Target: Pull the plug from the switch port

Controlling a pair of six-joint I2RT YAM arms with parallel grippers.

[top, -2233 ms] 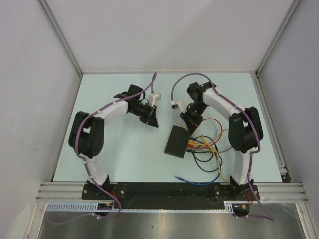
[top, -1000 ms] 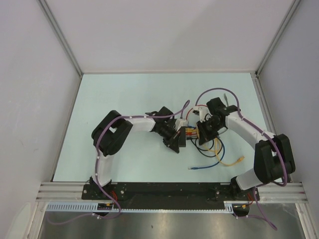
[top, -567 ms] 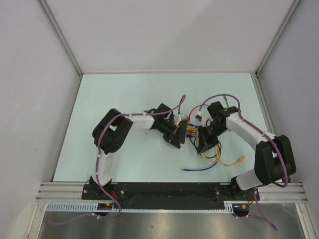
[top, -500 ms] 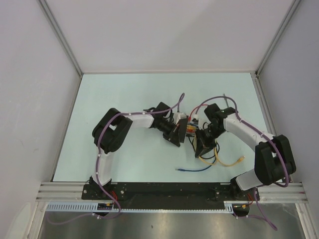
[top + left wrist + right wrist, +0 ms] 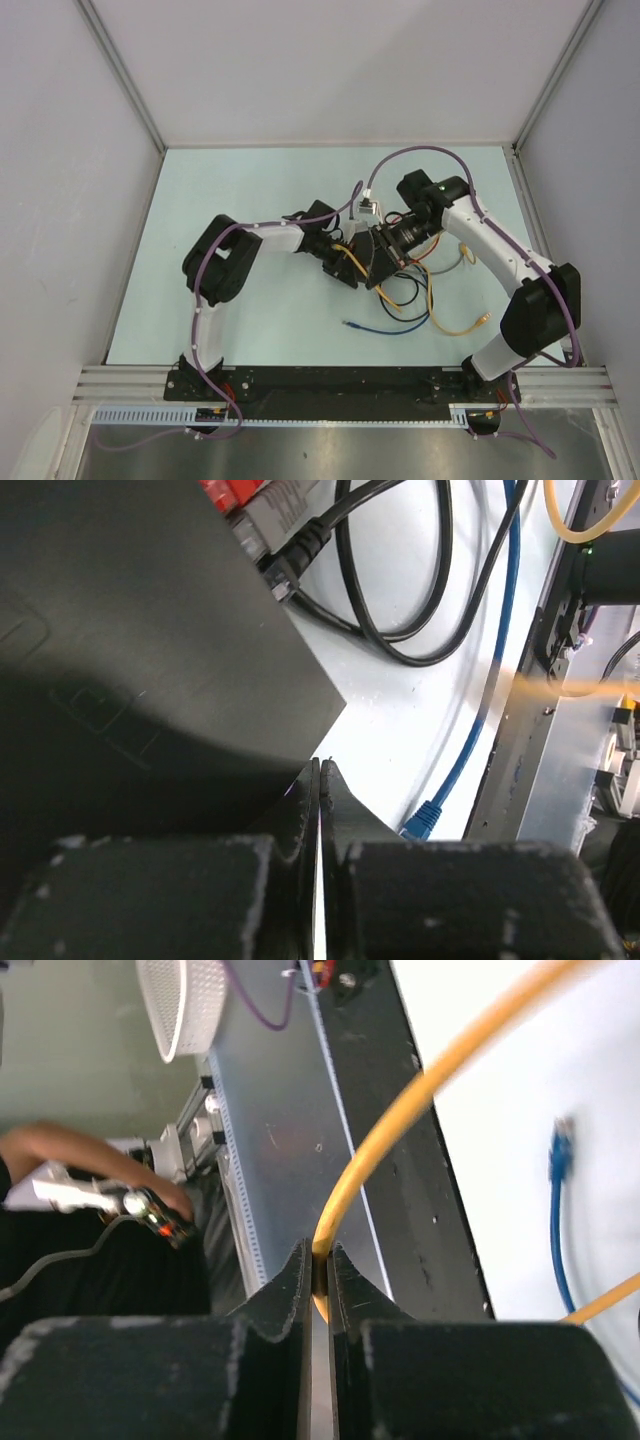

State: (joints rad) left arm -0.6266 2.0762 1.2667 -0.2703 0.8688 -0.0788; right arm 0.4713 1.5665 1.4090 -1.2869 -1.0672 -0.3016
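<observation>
The right gripper [image 5: 318, 1252] is clenched on the yellow cable [image 5: 400, 1108], pinching the cord right at its fingertips. The cable arcs off toward the upper right of the wrist view, and its plug lies outside that frame. The left gripper [image 5: 318, 770] is pressed fully together with nothing between its fingers. Its tips sit just beside the near corner of the switch [image 5: 150, 630], and whether they touch it I cannot tell. The switch fills the upper left of the left wrist view and is cut off by the frame. A red plug [image 5: 225, 492] and a black plug [image 5: 293, 558] are seated along its port side. From above, the switch sits near the middle of the table [image 5: 250, 330], between the two grippers, and is hard to separate from their black bodies. A black cable [image 5: 410, 662] loops on the table beside it. A blue cable [image 5: 478, 720] runs toward the table's near edge, its plug lying free. Whether the yellow cable's plug sits in a port is hidden behind the grippers.
</observation>
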